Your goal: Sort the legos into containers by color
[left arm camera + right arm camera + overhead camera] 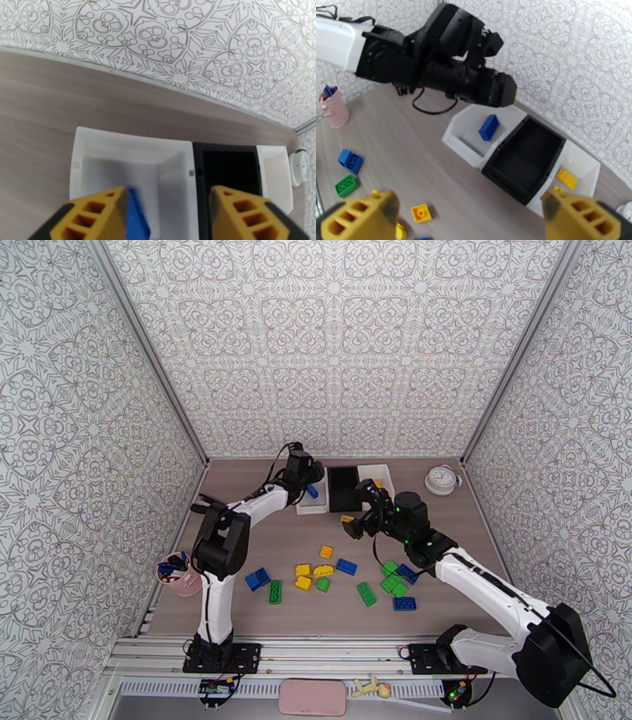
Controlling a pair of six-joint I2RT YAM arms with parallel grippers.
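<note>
left white bin (458, 136) with 1 blue studded brick (489, 127) | black bin (505, 173) middle | right white bin (588, 165), yellow brick (567, 178) | left end effector (168, 199) apart | right end effector (470, 205) apart

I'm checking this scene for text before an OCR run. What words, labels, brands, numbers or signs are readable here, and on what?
None can be read.
The clock: its face has marks, too small to make out.
The blue brick and the green brick: no legible lettering on their studs.

Containers (344, 493) sit abreast, behind the legos (346, 566).
</note>
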